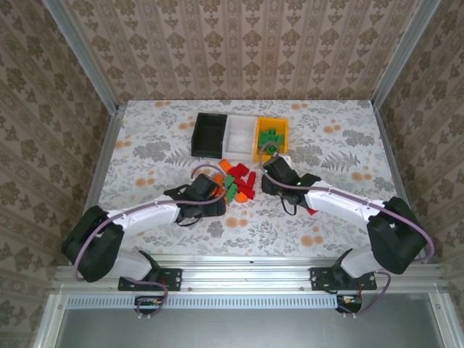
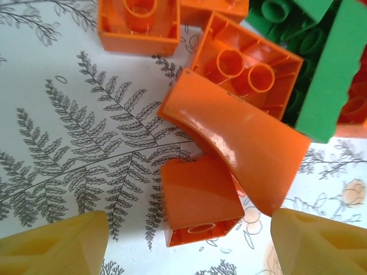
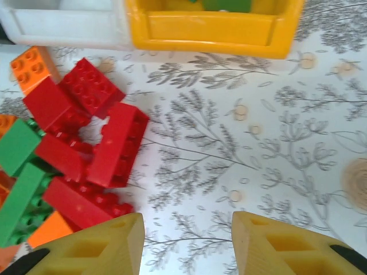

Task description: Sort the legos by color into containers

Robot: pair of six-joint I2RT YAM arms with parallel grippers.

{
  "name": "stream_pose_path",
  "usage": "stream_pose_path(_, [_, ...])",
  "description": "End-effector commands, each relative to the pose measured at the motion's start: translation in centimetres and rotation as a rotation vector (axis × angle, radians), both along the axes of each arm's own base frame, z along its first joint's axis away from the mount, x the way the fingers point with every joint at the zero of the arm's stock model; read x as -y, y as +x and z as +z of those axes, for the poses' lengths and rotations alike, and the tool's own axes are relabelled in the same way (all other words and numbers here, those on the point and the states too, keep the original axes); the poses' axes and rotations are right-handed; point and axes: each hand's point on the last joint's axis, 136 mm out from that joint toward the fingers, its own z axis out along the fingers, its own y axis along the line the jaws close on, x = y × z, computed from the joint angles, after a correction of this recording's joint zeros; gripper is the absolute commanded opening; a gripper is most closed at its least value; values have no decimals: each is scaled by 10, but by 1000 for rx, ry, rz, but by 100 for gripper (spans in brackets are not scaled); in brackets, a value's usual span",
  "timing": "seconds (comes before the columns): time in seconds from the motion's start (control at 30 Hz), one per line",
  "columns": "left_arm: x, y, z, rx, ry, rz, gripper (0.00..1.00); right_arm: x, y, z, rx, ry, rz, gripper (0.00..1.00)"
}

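Legos (image 1: 235, 181) sit heaped mid-table before the black bin (image 1: 206, 136), white bin (image 1: 241, 134) and yellow bin (image 3: 206, 28); green bricks (image 1: 271, 136) lie in the last. Left gripper (image 2: 189, 240) is spread wide astride an orange brick (image 2: 198, 200), not touching it; right gripper (image 3: 186, 246) is half open, empty, above the fern-print tablecloth (image 1: 152, 145). Damask wallpaper (image 1: 239, 43) all around.

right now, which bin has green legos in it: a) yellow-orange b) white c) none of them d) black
a: in the top view green legos lie inside the yellow-orange bin at the right end of the row; no green shows in the black bin or the white bin.
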Motion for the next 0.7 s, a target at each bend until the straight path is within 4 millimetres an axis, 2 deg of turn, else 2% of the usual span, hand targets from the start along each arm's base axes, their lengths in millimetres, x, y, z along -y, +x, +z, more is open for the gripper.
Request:
stream_pose_path(0.0, [0, 12, -1, 57, 75, -19, 73, 17, -7, -4, -12, -48, -6, 45])
stream_pose_path(0.2, [7, 16, -10, 58, 94, -45, 64, 20, -7, -7, -16, -52, -6, 46])
stream_pose_path(0.3, [4, 12, -10, 49, 109, -39, 62, 19, -7, -6, -13, -47, -1, 46])
stream_pose_path(0.4, [3, 7, -7, 51, 113, -43, 63, 18, -6, -6, -11, -49, 2, 46])
stream_pose_path(0.5, [3, 3, -3, 62, 121, -46, 71, 17, -5, -5, -7, -46, 6, 46])
stream_pose_path(0.67, [1, 5, 9, 103, 130, -57, 77, 16, -4, -4, -6, -44, 9, 46])
